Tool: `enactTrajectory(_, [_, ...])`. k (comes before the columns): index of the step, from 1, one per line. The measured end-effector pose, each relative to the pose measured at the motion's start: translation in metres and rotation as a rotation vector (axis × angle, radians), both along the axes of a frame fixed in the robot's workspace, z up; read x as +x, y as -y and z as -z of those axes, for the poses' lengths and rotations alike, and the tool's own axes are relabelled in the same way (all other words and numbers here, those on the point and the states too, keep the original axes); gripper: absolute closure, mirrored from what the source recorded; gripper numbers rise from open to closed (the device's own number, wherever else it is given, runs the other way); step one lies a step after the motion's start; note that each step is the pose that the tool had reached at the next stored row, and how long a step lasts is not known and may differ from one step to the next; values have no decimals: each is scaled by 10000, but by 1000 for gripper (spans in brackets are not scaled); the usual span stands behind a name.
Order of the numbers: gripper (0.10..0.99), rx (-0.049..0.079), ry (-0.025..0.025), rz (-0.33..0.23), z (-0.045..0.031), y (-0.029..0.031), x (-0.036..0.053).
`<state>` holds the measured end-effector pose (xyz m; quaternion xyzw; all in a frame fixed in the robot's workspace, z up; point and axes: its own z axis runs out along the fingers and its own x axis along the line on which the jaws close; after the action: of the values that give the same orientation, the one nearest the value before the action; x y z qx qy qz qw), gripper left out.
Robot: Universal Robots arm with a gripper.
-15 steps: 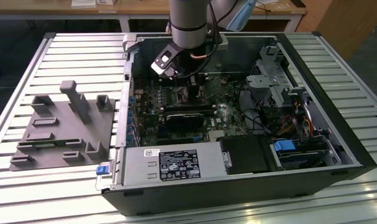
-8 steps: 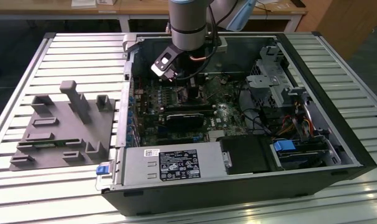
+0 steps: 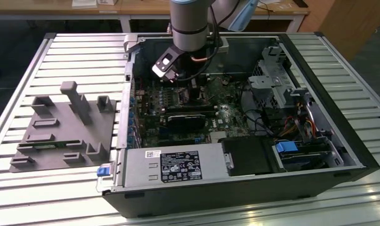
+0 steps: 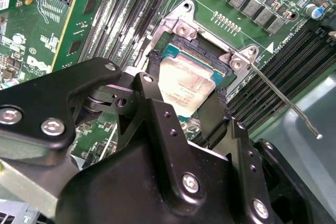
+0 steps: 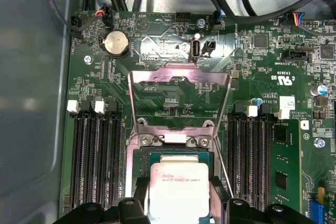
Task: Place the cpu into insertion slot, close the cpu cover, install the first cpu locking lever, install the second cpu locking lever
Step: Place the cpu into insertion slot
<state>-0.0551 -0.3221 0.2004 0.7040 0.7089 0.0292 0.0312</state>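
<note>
Counter (image 3: pixel 70 56) of pale metal slats carries an open computer case (image 3: pixel 177 197), and the arm (image 3: pixel 193 23) reaches down into it over the green circuit board (image 5: pixel 100 72). In the first wrist view the cover (image 5: pixel 178 74) stands swung back on its hinge, on the far side of the slot (image 5: pixel 176 153) from the end effector (image 4: pixel 186 95), so the socket lies uncovered. The end effector's two black fingers are closed on opposite edges of the cpu (image 4: pixel 189 80). The chip sits directly over the slot, metal top up, its edges roughly square with the socket rim; whether it has touched down I cannot tell. A thin lever (image 4: pixel 283 100) juts out free beside the socket
</note>
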Motion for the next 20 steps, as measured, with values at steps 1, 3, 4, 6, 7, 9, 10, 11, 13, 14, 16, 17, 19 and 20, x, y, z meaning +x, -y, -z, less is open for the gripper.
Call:
enactTrajectory(1, [549,-2,-2,0,5,-1,-1])
enactTrajectory(3, [549,-3,-2,0,19,-4,-1])
enactTrajectory(4, [549,-2,-2,0,25,-6,-1])
enactTrajectory(6, [549,-4,-4,0,32,-9,-1])
enactTrajectory(7, [549,-4,-3,1,35,-12,-1])
enactTrajectory(9, [549,0,-2,0,42,-16,-1])
enactTrajectory(10, [549,1,-2,0,45,-16,-1])
enactTrajectory(11, [549,2,-2,1,48,-17,-1])
enactTrajectory(13, [549,9,-2,4,54,-18,-1])
enactTrajectory(14, [549,13,-2,5,57,-19,-1])
enactTrajectory(16, [549,16,-2,4,61,-24,-1])
enactTrajectory(17, [549,15,-3,5,62,-25,-2])
enactTrajectory(19, [549,16,-3,5,67,-26,-1])
enactTrajectory(20, [549,17,-2,5,70,-26,-1])
